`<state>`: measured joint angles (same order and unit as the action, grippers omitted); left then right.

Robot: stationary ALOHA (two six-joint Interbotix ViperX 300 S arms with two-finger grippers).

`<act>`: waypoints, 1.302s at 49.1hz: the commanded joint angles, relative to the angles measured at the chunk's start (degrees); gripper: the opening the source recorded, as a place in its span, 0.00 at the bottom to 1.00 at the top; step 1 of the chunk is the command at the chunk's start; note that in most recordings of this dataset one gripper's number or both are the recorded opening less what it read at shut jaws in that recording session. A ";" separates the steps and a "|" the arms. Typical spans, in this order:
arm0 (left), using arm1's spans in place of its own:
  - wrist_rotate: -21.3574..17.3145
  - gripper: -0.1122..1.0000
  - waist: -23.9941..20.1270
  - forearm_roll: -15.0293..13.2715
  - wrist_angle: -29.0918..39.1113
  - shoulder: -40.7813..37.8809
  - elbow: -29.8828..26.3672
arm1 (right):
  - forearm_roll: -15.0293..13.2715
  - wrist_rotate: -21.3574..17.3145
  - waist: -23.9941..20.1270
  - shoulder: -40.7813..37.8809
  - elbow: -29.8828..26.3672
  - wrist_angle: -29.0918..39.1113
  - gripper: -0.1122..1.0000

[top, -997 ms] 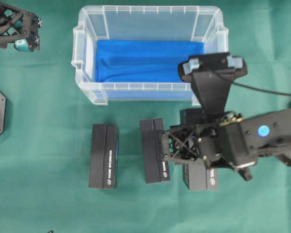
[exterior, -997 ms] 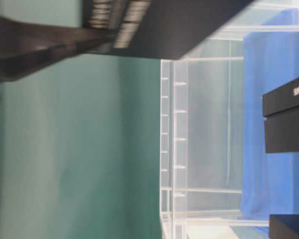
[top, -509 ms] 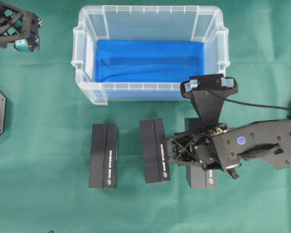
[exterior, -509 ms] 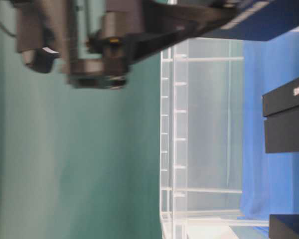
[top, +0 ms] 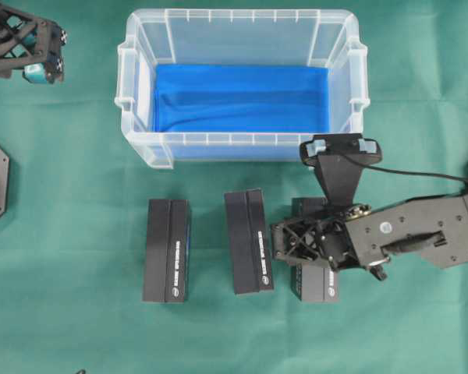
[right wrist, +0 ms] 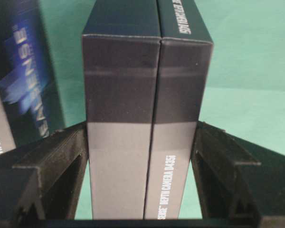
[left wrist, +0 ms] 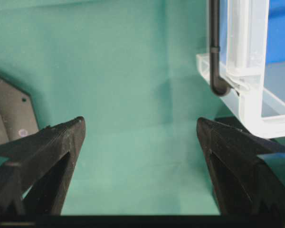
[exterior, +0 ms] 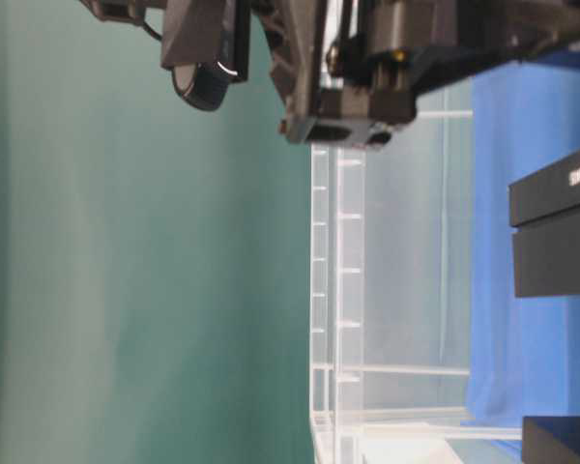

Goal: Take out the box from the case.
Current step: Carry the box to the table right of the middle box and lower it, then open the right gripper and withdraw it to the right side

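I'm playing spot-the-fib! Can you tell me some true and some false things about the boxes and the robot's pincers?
1. Three black boxes stand on the green cloth. True: left box, middle box, right box.
2. A box lies in the case. False: only blue cloth.
3. The right pincer grips the right box. True.
4. The left pincer holds a box. False: open, empty.

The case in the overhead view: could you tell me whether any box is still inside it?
No, the case holds only the blue cloth, while all three black boxes stand outside it on the green table.
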<state>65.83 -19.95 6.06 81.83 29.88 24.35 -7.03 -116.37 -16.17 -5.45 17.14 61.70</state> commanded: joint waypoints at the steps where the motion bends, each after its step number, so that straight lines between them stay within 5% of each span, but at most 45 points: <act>1: 0.09 0.96 0.09 0.09 -0.18 0.44 -0.62 | -0.09 0.44 -0.18 1.23 -0.62 -0.35 0.69; 31: 0.09 0.96 0.18 0.09 -0.09 0.53 -0.62 | 0.88 0.88 -1.05 1.58 -0.62 -0.18 0.70; 40: 0.09 0.96 0.18 0.09 -0.18 0.53 -0.62 | -0.26 0.79 -0.97 1.58 -1.05 -0.09 0.96; 64: 0.00 0.96 0.18 0.09 -0.09 0.53 -0.62 | -0.26 0.88 -0.44 3.25 -3.25 1.58 0.93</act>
<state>66.01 -19.95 6.06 81.83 29.88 24.35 -7.21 -115.49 -16.61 -4.92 15.91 62.31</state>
